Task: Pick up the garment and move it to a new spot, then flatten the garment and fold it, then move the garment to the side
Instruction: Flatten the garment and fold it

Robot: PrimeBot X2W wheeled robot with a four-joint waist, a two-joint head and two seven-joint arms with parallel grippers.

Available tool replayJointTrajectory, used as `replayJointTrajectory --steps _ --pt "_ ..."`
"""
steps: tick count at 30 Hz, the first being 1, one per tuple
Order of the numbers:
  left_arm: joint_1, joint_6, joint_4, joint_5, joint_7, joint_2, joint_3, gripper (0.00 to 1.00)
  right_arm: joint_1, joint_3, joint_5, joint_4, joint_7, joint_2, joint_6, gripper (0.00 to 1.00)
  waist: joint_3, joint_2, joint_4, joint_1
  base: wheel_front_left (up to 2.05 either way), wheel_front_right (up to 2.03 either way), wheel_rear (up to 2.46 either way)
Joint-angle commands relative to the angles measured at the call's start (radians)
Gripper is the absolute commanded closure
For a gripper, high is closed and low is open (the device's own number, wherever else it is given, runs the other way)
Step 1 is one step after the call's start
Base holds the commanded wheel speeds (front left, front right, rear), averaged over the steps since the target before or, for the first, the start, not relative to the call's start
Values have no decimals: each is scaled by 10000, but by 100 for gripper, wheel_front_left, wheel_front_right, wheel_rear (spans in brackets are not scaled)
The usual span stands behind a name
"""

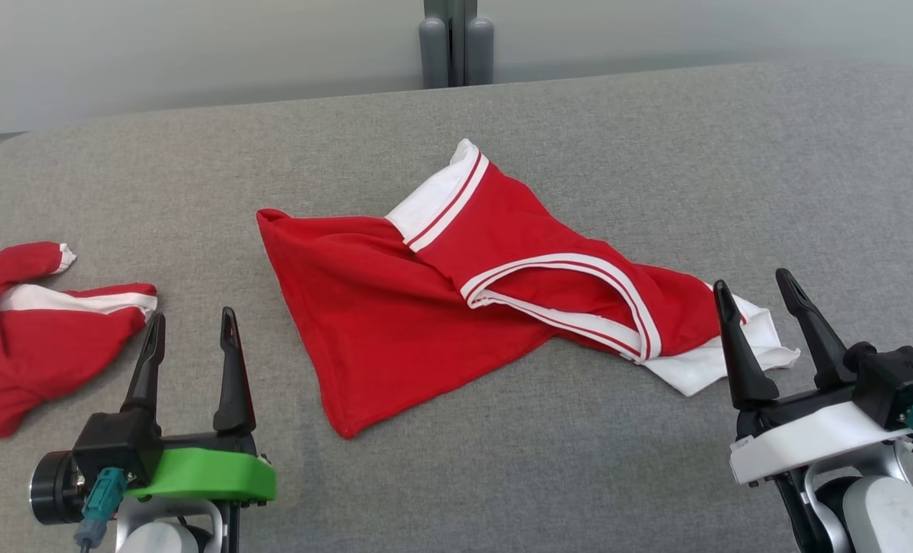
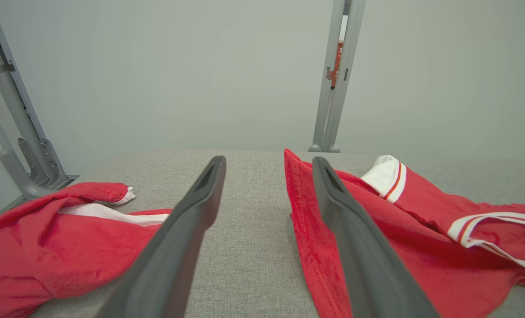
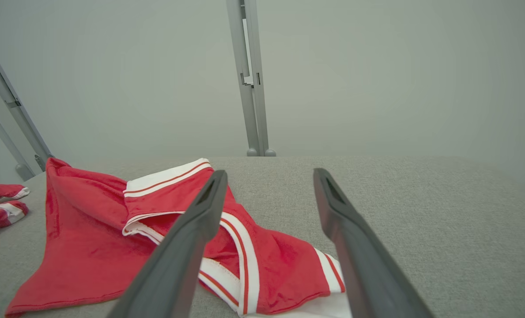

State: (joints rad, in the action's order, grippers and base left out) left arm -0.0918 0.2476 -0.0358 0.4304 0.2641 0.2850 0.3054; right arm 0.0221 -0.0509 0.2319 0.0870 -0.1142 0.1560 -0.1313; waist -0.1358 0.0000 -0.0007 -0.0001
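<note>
Nearest, low on the left: left gripper [image 1: 193, 315], fingers spread wide and empty, poised over bare table [image 1: 579, 461] between two red cloths. Low on the right: right gripper [image 1: 752, 278], fingers likewise wide apart, gripping nothing, tips close by the white end of the garment; touching or not, impossible to tell.

Mid-table: garment [image 1: 395, 307], red with white striped trim, lying crumpled and twisted, with a red corner toward the near edge and a white-banded part folded over on top. Probably light, soft and limp, likely to sag and drag if lifted by one point. Best taken at two well-separated places: near red corner for the left fingers, white hem at the right end for the right. Thin layers lying flat, so some risk of catching only the top one.

Off to the left, by that edge: second garment [image 1: 34, 338], bunched, well apart from the first. Best kept out of any sweep.

Farther back and to the right: broad open grey surface, room for spreading flat. Beyond the far edge: rounded corners, and grey posts [image 1: 456, 42] behind the middle.
</note>
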Motion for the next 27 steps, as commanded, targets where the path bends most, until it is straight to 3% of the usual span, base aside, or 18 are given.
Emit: replayJointTrajectory --steps 1,27 --pt "164 1 19 -31 2 -18 -3 0 -137 17 5 42 48 18 10 0 55 0 48 1 0 0 0" --pt "-99 -159 34 -327 3 -101 -14 0 -47 14 41 -251 236 45 10 0 -184 0 31 1 0 0 0"
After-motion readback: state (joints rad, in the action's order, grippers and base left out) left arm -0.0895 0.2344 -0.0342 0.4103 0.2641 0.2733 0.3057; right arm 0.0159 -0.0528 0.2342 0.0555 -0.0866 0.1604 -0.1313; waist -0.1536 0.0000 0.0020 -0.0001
